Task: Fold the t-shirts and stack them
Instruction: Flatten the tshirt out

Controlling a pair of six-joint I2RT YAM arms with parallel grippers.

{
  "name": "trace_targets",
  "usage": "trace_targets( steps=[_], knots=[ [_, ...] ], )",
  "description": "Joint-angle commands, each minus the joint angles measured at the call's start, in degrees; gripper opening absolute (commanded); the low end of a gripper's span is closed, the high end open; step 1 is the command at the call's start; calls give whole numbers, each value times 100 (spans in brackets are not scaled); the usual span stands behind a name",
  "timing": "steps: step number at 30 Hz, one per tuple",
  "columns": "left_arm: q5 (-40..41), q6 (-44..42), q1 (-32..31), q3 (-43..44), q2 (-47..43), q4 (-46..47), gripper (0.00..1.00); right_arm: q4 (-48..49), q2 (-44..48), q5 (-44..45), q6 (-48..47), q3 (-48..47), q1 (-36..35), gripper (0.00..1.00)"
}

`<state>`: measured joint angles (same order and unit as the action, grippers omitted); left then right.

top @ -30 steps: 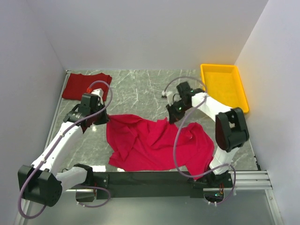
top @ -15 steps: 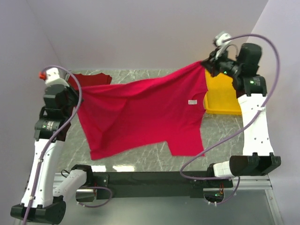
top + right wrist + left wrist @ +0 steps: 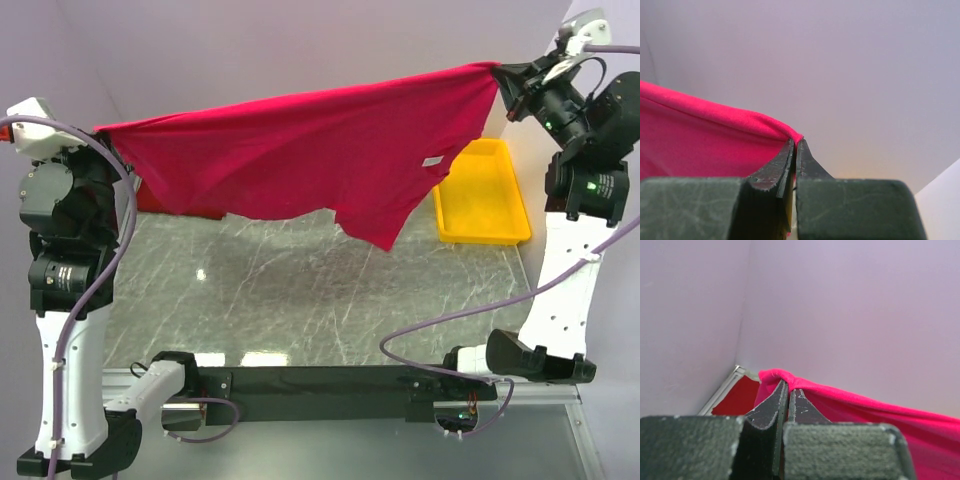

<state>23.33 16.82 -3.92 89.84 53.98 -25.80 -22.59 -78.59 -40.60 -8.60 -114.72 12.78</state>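
You're in a robotics lab test cell: plain pale walls box in the marble-patterned desk, and a black rail at its near edge carries the left arm and right arm

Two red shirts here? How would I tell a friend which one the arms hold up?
Above the grey marble table, two arms stretch one cloth between them: the crimson-pink t-shirt, pinched by the left gripper and right gripper. It is brighter than the darker red t-shirt lying at the far left corner, and shows a small white tag.
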Motion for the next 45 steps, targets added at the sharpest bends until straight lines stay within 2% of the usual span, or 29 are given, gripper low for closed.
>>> trace_targets(
  steps=[1, 5, 8, 16, 26, 31, 34, 37, 39, 42, 45],
  knots=[
    [-264, -293, 94, 270, 78, 164, 0, 536, 194, 44, 306, -157, 252, 0],
    [-1406, -197, 94, 429, 148, -65, 0, 764, 458, -202, 438, 80, 269, 0],
    [-1918, -362, 94, 281, -26, -109, 0, 905, 704, -299, 517, 291, 287, 0],
    [-2043, -829, 94, 16, -633, -48, 0, 1318, 1108, -308, 851, 345, 383, 0],
    [-2385, -1330, 94, -283, -1468, 690, 1, 1907, 1469, -194, 1711, 135, 550, 0],
    [-2877, -1304, 94, -12, -1417, 647, 1, 1811, 1443, -352, 2143, -165, 559, 0],
    [-3027, -1164, 93, 34, -1215, 349, 1, 1767, 1416, -335, 2301, 124, 559, 0],
    [-2896, -1058, 94, -447, -1092, 216, 0, 1592, 1189, -439, 2311, 616, 525, 0],
    [-2826, -997, 94, -765, -1003, 233, 1, 1258, 969, -414, 1995, 967, 376, 0],
    [-2790, -830, 94, -1582, -775, 530, 0, 845, 749, 42, 1178, 1670, -160, 0],
    [-2764, -689, 94, -2557, -441, 909, 1, 861, 373, 526, 632, 2566, -653, 0]
  ],
)
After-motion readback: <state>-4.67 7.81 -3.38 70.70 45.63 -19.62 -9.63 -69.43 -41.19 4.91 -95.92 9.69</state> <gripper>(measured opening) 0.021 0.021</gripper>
